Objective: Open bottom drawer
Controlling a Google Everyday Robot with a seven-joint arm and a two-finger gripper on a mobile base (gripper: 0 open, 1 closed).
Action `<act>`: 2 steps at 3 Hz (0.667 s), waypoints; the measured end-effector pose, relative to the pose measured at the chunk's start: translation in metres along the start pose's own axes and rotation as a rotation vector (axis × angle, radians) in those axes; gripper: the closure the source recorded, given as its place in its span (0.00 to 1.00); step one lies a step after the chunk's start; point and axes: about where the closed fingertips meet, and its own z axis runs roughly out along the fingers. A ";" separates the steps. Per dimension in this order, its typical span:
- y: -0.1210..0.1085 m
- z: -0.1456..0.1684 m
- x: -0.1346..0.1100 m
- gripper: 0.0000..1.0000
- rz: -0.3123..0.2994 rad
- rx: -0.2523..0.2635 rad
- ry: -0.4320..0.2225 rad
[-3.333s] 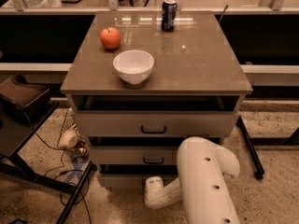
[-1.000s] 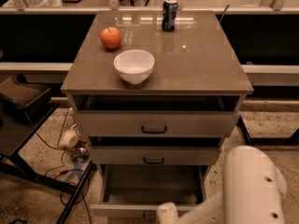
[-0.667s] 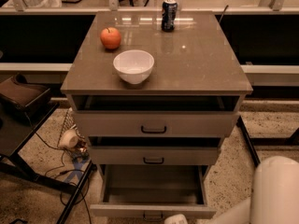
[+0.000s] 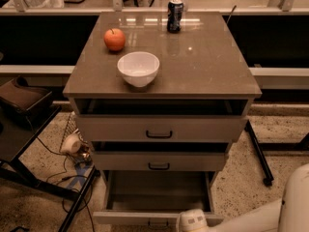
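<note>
Camera view shows you the bottom drawer (image 4: 157, 197) standing open below the two upper drawers (image 4: 159, 129); rigid, empty, probably light, so take its black bar handle (image 4: 158, 223); the gripper (image 4: 193, 221) sits just beside that handle, and I cannot tell its grip.

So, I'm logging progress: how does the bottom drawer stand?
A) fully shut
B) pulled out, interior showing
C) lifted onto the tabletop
B: the bottom drawer is pulled out, its bare interior showing, with the gripper at its front edge.
</note>
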 end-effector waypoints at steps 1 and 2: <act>-0.054 0.009 -0.010 1.00 -0.059 0.065 -0.008; -0.101 0.029 -0.024 1.00 -0.114 0.097 0.003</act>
